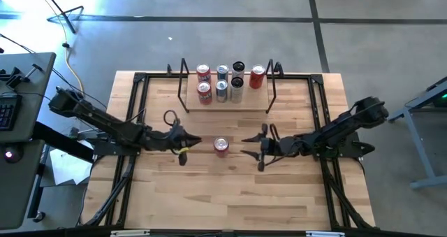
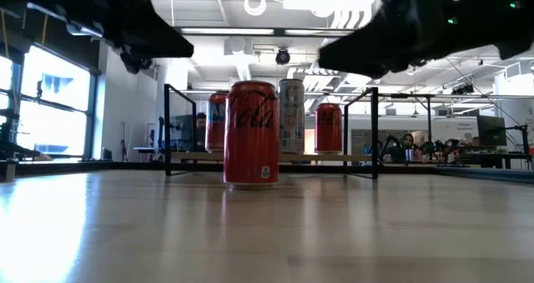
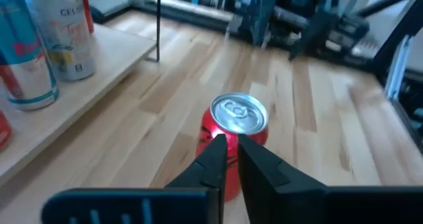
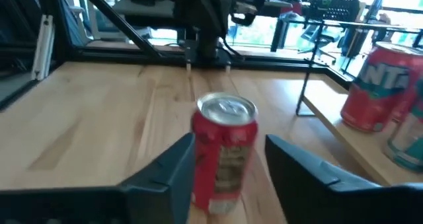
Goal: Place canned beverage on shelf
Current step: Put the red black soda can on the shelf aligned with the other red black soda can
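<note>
Red can [image 1: 221, 147] stands upright, alone, mid-table [image 1: 209, 195], well short of the shelf [image 1: 227, 101] at the back, where seven cans already sit in two short rows. Right claw [image 4: 228, 168] is still off to the right, above the table, fingers partly open, the can ahead of them, nothing gripped yet. Left claw [image 3: 228, 159] points at the can from the other side with its fingers pressed together, holding nothing. That can looks like thin painted aluminium: smooth, glossy, likely slippery, stiff around the rims but probably easy to dent mid-wall if squeezed hard. Tab looks unopened, so reckon it's full and fairly heavy, and tall enough to tip. Best hold, I'd say: square across the round body about mid-height, firm but gentle. Shelf is a pale wood plank between black rod frames; the table is matte butcher-block wood.
</note>
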Action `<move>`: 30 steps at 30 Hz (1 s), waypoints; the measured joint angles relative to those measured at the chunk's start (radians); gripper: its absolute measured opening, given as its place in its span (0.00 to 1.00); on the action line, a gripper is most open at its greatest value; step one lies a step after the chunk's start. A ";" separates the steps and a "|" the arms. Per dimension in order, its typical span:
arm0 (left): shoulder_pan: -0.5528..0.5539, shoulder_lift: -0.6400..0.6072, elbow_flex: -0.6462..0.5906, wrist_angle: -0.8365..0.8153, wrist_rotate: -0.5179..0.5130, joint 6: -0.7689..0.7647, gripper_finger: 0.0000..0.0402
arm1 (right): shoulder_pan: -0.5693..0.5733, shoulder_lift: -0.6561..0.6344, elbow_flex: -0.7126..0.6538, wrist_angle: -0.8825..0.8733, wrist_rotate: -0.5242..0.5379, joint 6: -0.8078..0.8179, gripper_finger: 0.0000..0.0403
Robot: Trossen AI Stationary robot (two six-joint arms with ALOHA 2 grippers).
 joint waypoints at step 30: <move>-0.005 -0.012 -0.177 0.298 -0.005 0.015 0.01 | -0.061 0.308 0.362 -0.149 0.087 0.153 0.76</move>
